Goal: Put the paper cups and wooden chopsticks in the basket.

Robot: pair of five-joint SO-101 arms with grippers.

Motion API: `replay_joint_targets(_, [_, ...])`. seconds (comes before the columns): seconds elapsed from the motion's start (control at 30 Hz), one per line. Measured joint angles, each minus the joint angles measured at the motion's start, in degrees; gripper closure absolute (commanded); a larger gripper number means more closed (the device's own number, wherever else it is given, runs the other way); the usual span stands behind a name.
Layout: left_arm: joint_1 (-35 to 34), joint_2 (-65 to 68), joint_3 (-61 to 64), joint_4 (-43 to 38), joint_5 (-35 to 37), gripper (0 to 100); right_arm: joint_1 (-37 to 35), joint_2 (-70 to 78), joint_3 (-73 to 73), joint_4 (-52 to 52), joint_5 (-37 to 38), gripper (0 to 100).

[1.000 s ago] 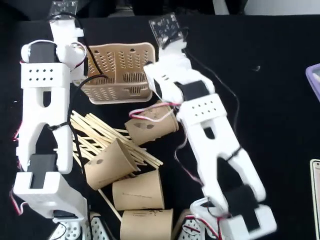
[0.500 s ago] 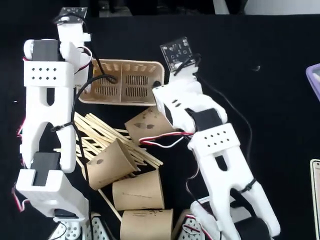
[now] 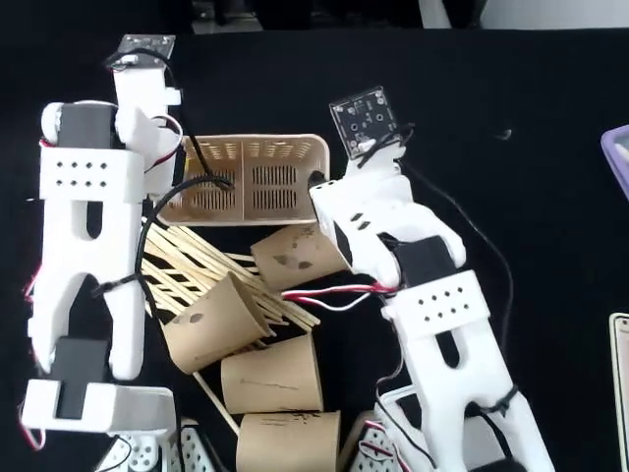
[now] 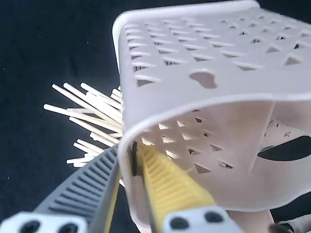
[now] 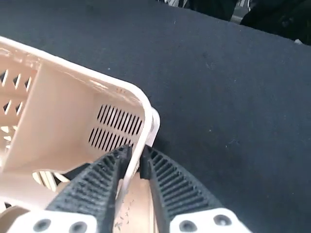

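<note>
Basket (image 3: 251,177) sits tilted at 12 o'clock of the paper cups (image 3: 270,374) and wooden chopsticks (image 3: 187,256). Left gripper (image 4: 133,155) clamps its 9 o'clock wall and right gripper (image 5: 136,154) its 3 o'clock wall, probably to steady repositioning.

Evenly lit across a flat matte black tabletop (image 3: 550,118). At the right edge, a lilac plastic container rim (image 3: 617,152); nearer, a pale card (image 3: 620,393). Beyond the far right edge, a white surface (image 3: 550,12).
</note>
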Motion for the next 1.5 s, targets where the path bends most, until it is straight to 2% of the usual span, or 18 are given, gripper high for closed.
replay_joint_targets(0.23, [0.1, -0.2, 2.9, -1.3, 0.0, 96, 0.0, -0.4, 1.7, -0.4, 0.0, 98.7])
replay_joint_targets(0.4, [0.1, 1.8, 3.8, -5.7, 0.0, 84, 0.0, -1.0, 3.3, -2.7, 0.0, 98.3])
replay_joint_targets(0.5, [-0.1, 2.9, 3.8, -6.2, 0.0, 79, 0.3, -1.1, 3.4, -2.7, 0.0, 90.8])
replay_joint_targets(0.6, [-0.4, 3.7, 3.9, -6.5, 0.0, 79, 0.4, -1.3, 3.5, -2.7, 0.0, 80.8])
replay_joint_targets(0.67, [-0.4, 3.7, 3.6, -6.5, 0.0, 79, 0.4, -1.4, 3.5, -2.7, 0.0, 77.9])
replay_joint_targets(1.13, [-0.4, 4.0, -9.4, -6.6, -0.1, 79, 0.5, 1.4, -8.4, -2.6, 0.1, 78.9])
replay_joint_targets(1.4, [-0.4, 4.0, -10.0, -10.4, -0.1, 79, 0.5, 7.0, -13.5, -2.6, 0.1, 78.9])
replay_joint_targets(1.5, [-0.4, 4.0, -10.8, -10.9, -0.1, 79, 0.5, 7.0, -17.2, 0.9, 0.1, 78.9])
